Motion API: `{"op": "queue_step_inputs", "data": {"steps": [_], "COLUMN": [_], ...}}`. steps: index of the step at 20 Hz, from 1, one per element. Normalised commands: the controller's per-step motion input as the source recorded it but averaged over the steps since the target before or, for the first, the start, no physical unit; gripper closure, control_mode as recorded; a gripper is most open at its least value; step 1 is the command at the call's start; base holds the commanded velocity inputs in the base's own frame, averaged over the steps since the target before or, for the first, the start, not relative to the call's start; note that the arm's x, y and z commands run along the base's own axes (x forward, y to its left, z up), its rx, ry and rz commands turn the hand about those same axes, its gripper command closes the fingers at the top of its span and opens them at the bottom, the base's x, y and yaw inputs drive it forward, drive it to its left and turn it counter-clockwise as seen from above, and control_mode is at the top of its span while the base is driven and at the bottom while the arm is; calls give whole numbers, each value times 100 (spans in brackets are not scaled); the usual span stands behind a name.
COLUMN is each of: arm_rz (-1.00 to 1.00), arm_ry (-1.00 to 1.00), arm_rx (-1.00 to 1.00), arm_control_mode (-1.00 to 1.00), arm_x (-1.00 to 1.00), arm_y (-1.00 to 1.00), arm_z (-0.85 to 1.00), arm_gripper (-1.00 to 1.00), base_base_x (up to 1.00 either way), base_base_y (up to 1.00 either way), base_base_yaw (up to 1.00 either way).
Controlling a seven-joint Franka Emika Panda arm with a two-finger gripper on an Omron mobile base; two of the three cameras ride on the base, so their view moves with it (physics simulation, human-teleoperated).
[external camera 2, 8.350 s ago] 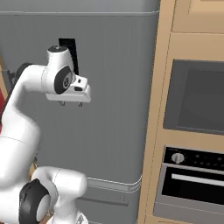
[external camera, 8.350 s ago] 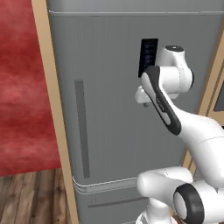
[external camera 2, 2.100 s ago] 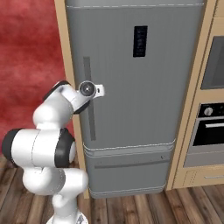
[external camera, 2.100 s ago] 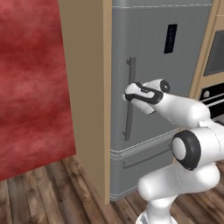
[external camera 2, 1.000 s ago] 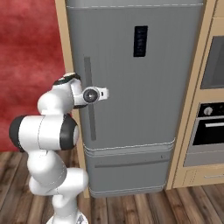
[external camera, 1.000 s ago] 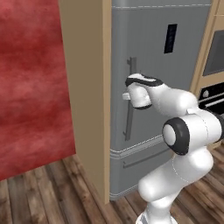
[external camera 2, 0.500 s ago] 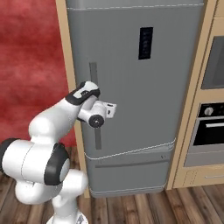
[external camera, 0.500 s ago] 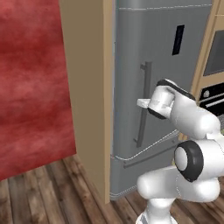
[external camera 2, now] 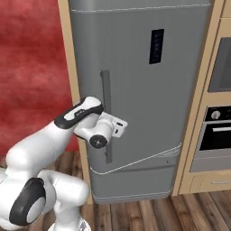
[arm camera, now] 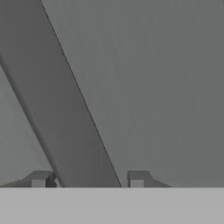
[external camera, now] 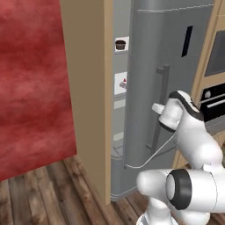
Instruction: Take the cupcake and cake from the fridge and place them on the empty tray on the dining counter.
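your fingers (arm camera: 87,181) straddle the fridge's long dark handle (arm camera: 57,113), one tip showing on each side of it at the bottom of the hand view, so they sit around the bar; you cannot tell whether the pads actually press on it. that hold makes sense, since the handle is the only purchase for swinging the door. in the left base view the fridge (external camera: 176,52) fills the centre and upper right of the frame with its door partly swung out, leaving a narrow gap at centre left where the white shelves show. the cupcake (external camera: 120,44) sits on an upper shelf near the top of that gap, and the cake (external camera: 123,84) rests on the shelf below it, both well back from the arm. in the right base view the hand (external camera 2: 106,128) meets the handle at centre left. the gap looks too narrow to reach through, so you likely need to pull the door wider first.
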Motion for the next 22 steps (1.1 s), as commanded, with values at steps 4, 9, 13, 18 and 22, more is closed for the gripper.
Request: {"op": "queue_step_inputs", "data": {"steps": [4, 9, 13, 18, 22], "arm_rz": [-13, -9, -7, -8, -9], "arm_ry": [36, 34, 34, 33, 30], "arm_rx": [23, 23, 23, 24, 25], "arm_control_mode": [-100, -100, -100, -100, -100], "arm_x": [-73, -88, -92, -93, -94], "arm_y": [-100, -100, -100, -100, -100], "arm_z": [0, -3, -4, -10, -19], "arm_gripper": [100, 100, 100, 100, 100], "base_base_x": [0, 0, 0, 0, 0], "base_base_y": [0, 0, 0, 0, 0], "base_base_yaw": [0, 0, 0, 0, 0]}}
